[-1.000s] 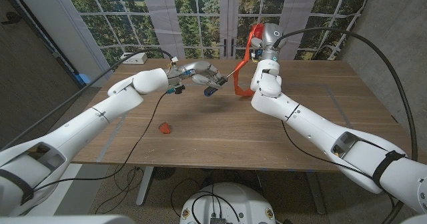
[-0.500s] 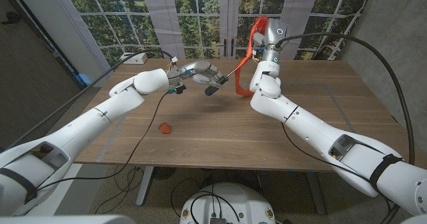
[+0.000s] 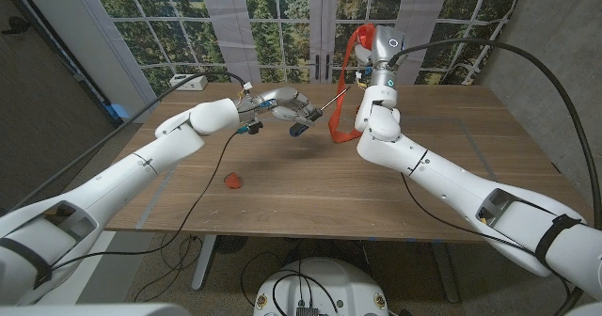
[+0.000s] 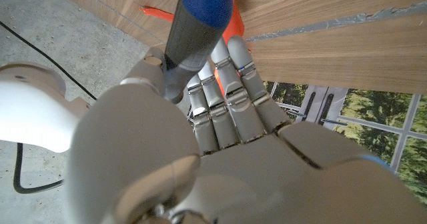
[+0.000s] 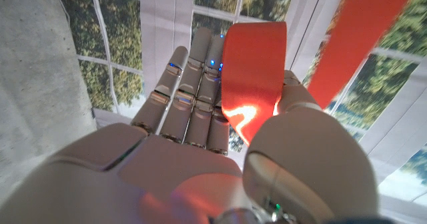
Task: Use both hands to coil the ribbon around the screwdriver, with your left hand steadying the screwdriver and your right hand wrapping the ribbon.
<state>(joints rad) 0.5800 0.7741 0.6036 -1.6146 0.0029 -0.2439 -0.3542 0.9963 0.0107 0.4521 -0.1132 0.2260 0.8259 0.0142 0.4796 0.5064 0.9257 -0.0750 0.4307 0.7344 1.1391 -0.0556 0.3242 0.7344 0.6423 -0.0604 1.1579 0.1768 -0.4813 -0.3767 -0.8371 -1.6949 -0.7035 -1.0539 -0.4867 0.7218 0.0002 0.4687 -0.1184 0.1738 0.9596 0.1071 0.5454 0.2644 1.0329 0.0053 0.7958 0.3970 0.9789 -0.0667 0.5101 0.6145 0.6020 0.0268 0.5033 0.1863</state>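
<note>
L hand [image 3: 285, 105] was closed round the screwdriver [image 3: 313, 116] handle, held up off the table [image 3: 310, 180] w/ the thin shaft running toward 2 o'clock in the head view. In the L wrist view the fingers [image 4: 230, 94] curled against the grey handle [image 4: 190, 41], thumb on the other side, blue end cap pointing away from the palm; a bit of orange showed just behind it.

R hand [image 3: 381, 48] was raised high over the table's far edge, at roughly 2 o'clock from the L hand, and gripped the orange ribbon [image 3: 352, 57]. R wrist view: a flat stretch of ribbon [image 5: 252, 71] lay across the fingers [image 5: 193, 91], thumb pressed on it, and a second strand crossed diagonally past the hand toward the window [image 5: 127, 24].

From the R hand the ribbon looped over the top, dropped down past the screwdriver shaft near its tip, then hung as a narrow strip to about table level, just beside the R forearm. Can't tell how many turns sat on the shaft.

A small red object [image 3: 231, 179] lay on the table well apart, at about 7 o'clock from the L hand. A dark cable [image 3: 202, 189] trailed over the tabletop under the L arm.
</note>
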